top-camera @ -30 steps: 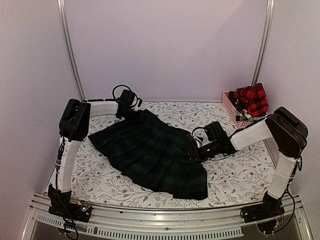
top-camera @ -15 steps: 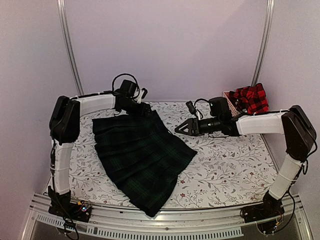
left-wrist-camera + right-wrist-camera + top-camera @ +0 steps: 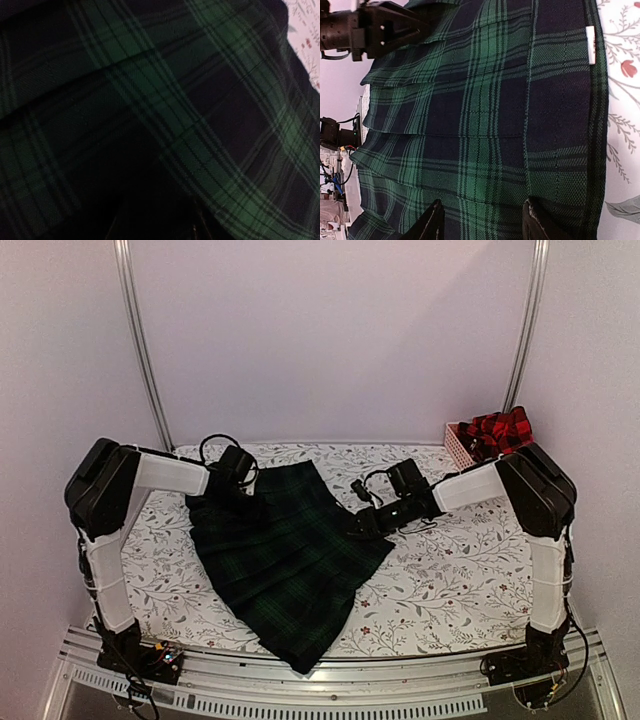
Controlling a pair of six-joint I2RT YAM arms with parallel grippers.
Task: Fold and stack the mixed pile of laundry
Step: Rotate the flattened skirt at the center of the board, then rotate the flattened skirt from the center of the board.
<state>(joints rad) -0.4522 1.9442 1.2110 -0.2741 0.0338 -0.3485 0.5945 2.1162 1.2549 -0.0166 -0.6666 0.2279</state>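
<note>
The dark green tartan piece (image 3: 290, 560), a pleated skirt, lies spread flat on the cloth, its lower corner hanging over the near edge. My left gripper (image 3: 238, 497) rests on its upper left part; the left wrist view is filled by dark tartan (image 3: 210, 125) and its fingers do not show clearly. My right gripper (image 3: 358, 523) is open at the skirt's right edge, its fingers (image 3: 535, 220) spread just above the tartan (image 3: 485, 115). The red-and-black checked shirt (image 3: 497, 433) sits in the basket. No navy or black clothes show.
The pink slatted basket (image 3: 460, 452) stands at the far right corner. The white leaf-patterned table cloth (image 3: 450, 580) covers the table. Metal frame posts (image 3: 140, 340) rise at the back. A white label (image 3: 590, 45) is on the skirt's waistband.
The left gripper has moved level from the far edge onto the skirt's upper left. The right gripper has shifted a little at the skirt's right edge. The skirt has barely moved.
</note>
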